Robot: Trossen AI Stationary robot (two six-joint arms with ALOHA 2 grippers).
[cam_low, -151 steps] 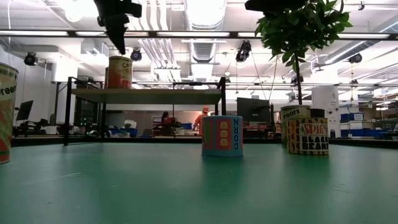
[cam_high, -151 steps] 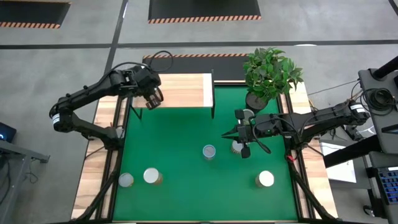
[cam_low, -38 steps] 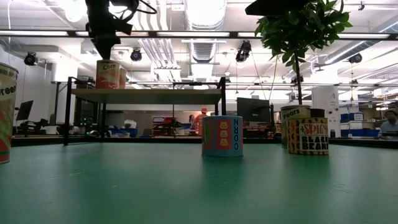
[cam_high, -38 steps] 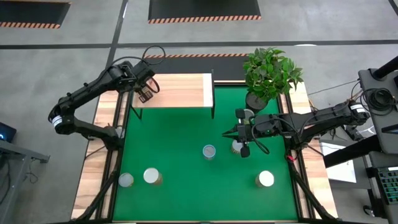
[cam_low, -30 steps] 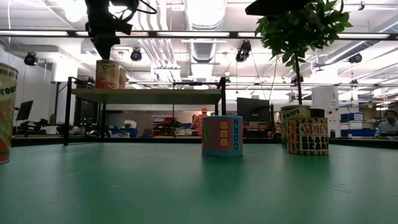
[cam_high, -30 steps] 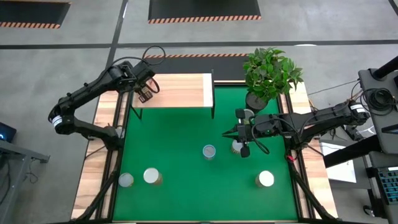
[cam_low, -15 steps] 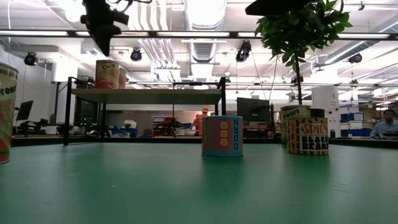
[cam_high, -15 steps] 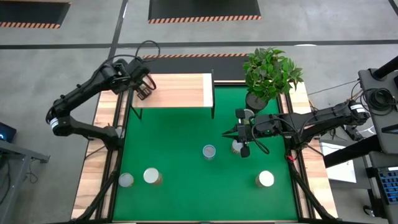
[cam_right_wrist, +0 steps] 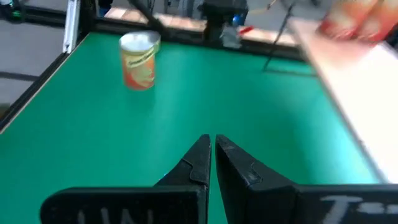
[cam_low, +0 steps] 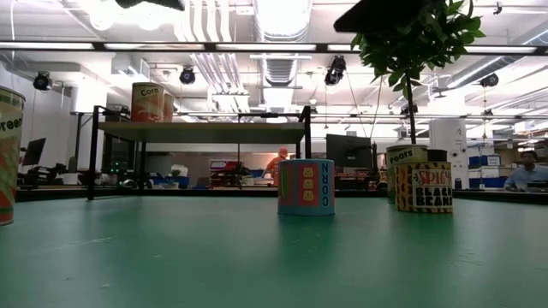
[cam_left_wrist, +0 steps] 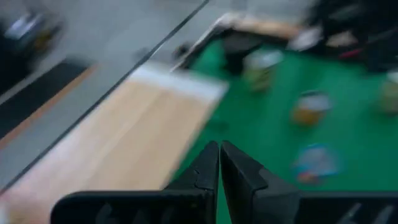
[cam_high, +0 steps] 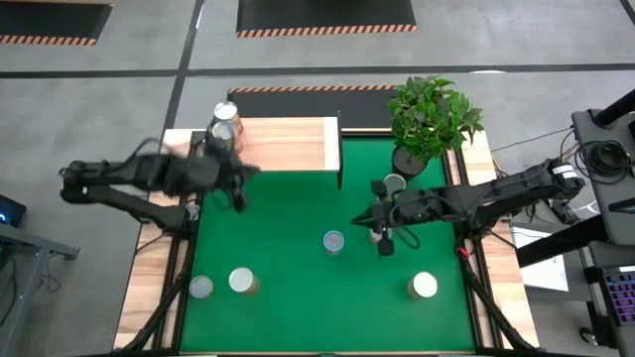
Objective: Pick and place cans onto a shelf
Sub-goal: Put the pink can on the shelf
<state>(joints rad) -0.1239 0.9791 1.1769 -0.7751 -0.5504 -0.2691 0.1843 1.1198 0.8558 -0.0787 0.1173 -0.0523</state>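
I see two cans [cam_high: 224,121] on the shelf's [cam_high: 288,145] far-left corner. Plant pot [cam_high: 410,159] sits right of the shelf; one can [cam_high: 394,183] just in front of the pot, another [cam_high: 333,241] in front of the shelf, three [cam_high: 241,281] well in front.

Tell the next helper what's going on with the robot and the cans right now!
Left hand: shut, empty, by the mat's left edge in front of the shelf.
Right hand: shut, empty, over the mat near the plant.
Done: two cans stand on the shelf's left end.
Left: at least five more on the mat: one in the middle, two front left, one front right, one by the plant.
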